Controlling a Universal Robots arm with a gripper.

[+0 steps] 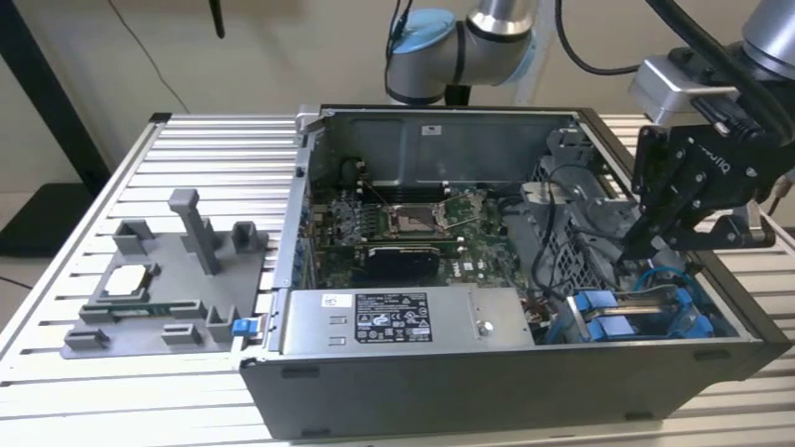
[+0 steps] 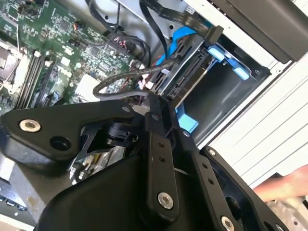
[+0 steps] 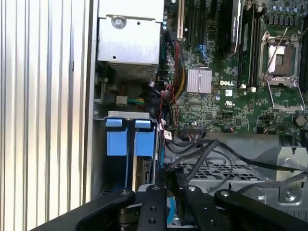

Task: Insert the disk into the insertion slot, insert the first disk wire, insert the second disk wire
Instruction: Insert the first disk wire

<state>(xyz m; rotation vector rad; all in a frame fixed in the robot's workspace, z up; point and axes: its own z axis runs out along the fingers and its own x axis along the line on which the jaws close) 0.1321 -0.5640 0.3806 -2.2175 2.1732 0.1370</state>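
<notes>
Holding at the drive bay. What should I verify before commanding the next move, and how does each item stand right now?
1. The disk sits inside the bay with its blue carrier in: ok.
2. The gripper is over the bay's wire end: ok.
3. The flat black wire's plug is at the disk's edge: ok. Fully seated: cannot tell.
4. The braided wire reaches the gripper's fingertips: ok. Plugged in: cannot tell.
5. Loose black wires lie close by the gripper and may snag: not ok.
</notes>
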